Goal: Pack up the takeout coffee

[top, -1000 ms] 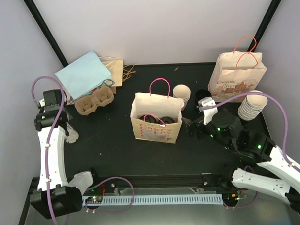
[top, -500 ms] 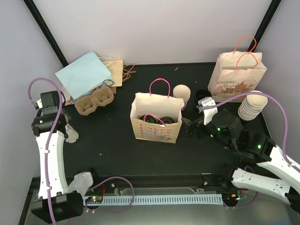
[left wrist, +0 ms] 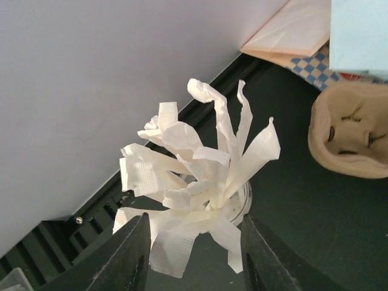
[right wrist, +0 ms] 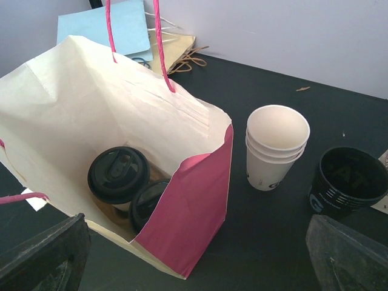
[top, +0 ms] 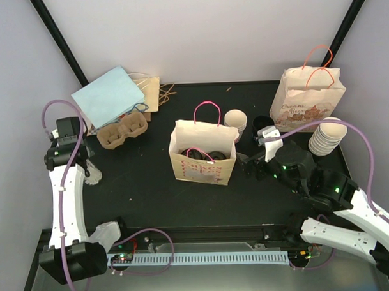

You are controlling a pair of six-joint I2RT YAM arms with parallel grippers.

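Black desk (top: 145,192): the left arm rises near the wall, its hand (left wrist: 195,242) half open, empty, straddling the napkins (left wrist: 194,170). The right hand (top: 249,164) gapes empty; just ahead, the bag (right wrist: 79,115) holds lidded coffees (right wrist: 118,174).

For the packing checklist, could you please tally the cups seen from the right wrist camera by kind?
Lidded coffee cups in the bag: 2
White open cups, nested: 3
Black open cup: 1
Total: 6
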